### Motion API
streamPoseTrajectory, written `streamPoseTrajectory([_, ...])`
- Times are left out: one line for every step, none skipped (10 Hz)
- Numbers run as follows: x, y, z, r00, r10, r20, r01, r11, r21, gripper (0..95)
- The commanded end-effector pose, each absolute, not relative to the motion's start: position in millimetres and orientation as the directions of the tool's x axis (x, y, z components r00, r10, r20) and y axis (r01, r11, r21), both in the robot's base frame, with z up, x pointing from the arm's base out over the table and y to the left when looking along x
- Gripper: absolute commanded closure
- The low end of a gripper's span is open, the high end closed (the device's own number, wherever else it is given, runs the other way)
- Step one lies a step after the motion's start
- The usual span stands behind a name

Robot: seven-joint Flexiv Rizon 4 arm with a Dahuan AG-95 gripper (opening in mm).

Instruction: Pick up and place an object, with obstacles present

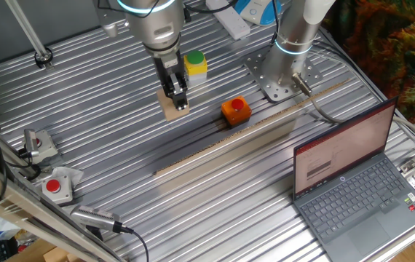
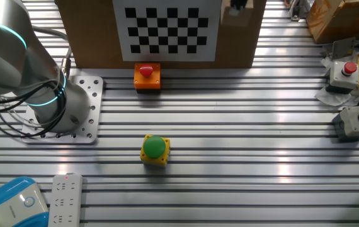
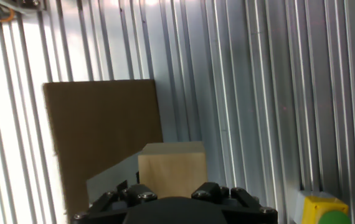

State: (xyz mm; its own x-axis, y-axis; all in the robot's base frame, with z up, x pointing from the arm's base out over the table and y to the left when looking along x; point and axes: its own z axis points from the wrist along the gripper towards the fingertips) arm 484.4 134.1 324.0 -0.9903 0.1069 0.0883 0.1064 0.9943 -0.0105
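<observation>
The pale tan wooden block point(image 3: 171, 165) sits between the jaws of my gripper point(image 1: 177, 98), which is shut on it. In the hand view only the gripper point(image 3: 171, 190) base shows, below the block. The block is high over the right edge of a flat brown cardboard pad point(image 1: 168, 110), which also shows in the hand view point(image 3: 99, 134). The block does not touch the pad. In the fixed view the fingers partly hide the block.
A yellow box with a green button point(image 1: 195, 64) stands just behind the gripper. An orange box with a red button point(image 1: 235, 109) sits to the right. The top edge of an upright cardboard board runs diagonally. A laptop point(image 1: 353, 182) is front right and the arm base point(image 1: 287, 65) is behind.
</observation>
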Motion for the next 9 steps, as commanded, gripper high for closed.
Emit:
streamPoseTrajectory([490, 141, 328, -0.989, 0.116, 0.093, 0.115, 0.993, -0.015, 95.0])
streamPoseTrajectory([492, 146, 331, -0.988, 0.124, 0.093, 0.123, 0.992, -0.011, 95.0])
streamPoseTrajectory([495, 151, 333, -0.987, 0.130, 0.098, 0.129, 0.992, -0.016, 95.0])
streamPoseTrajectory([498, 156, 336, -0.985, 0.140, 0.098, 0.139, 0.990, -0.015, 95.0])
streamPoseTrajectory([502, 163, 338, -0.983, 0.154, 0.099, 0.153, 0.988, -0.017, 95.0])
streamPoseTrajectory([504, 167, 339, -0.982, 0.161, 0.100, 0.160, 0.987, -0.019, 95.0])
streamPoseTrajectory([505, 171, 340, -0.981, 0.167, 0.100, 0.166, 0.986, -0.018, 95.0])
streamPoseTrajectory([508, 177, 342, -0.980, 0.173, 0.101, 0.172, 0.985, -0.017, 95.0])
streamPoseTrajectory([509, 180, 343, -0.979, 0.177, 0.101, 0.176, 0.984, -0.017, 95.0])
